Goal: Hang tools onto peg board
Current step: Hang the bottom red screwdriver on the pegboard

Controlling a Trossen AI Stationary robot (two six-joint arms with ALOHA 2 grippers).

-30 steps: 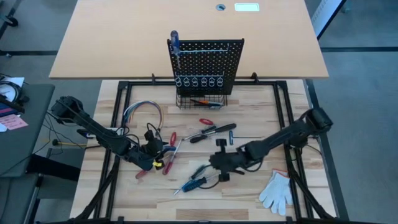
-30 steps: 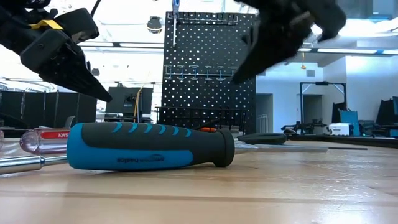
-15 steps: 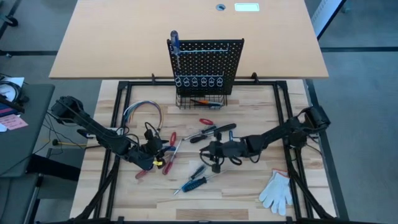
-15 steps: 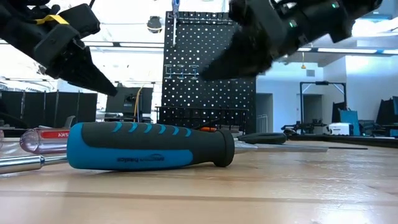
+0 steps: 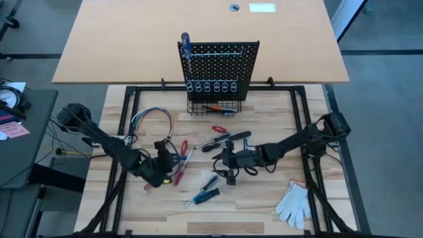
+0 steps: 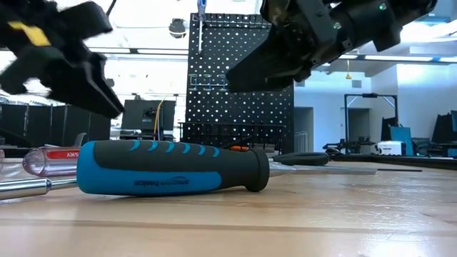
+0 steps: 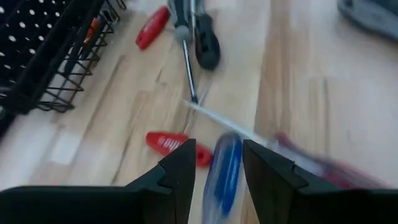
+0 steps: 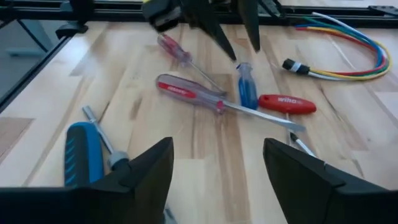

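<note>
Peg board (image 5: 218, 69): stood upright at the far edge of the work surface; one blue-handled screwdriver (image 5: 186, 45) is hung at its top left corner, the ring row (image 5: 210, 86) is seen empty, and a tool or two is lying in the basket (image 5: 213, 106) at its base.
Tools: most are scattered flat in front of the board, well apart from it, so the task is judged barely begun.
Blue driver (image 7: 224, 171): small, lying in a crossed heap with clear red-handled drivers (image 8: 186, 90) and a solid red-handled one (image 5: 180, 158), left of the board's centre line.
Left gripper (image 7: 214, 171): held above that heap, fingers parted to a medium gap that straddles the blue driver; nothing is pinched.
Right gripper (image 8: 214, 177): hung in front of the board near the black-handled driver (image 5: 228, 140), jaws spread wide and empty, pointed toward the heap.
Big blue-handled driver (image 6: 171, 168): lying nearest the front edge, untouched.
Risk, tangle: because the shafts are crossed, a neighbouring driver may be dragged or levered up if the left fingers are closed here.
Risk, slip: the round handle could be rolled out of a shallow pinch.
Risk, collision: both grippers are aimed at the same patch, so contact between them is possible.
Risk, hanging: a tool gripped off-axis would be hard to thread through a ring.
</note>
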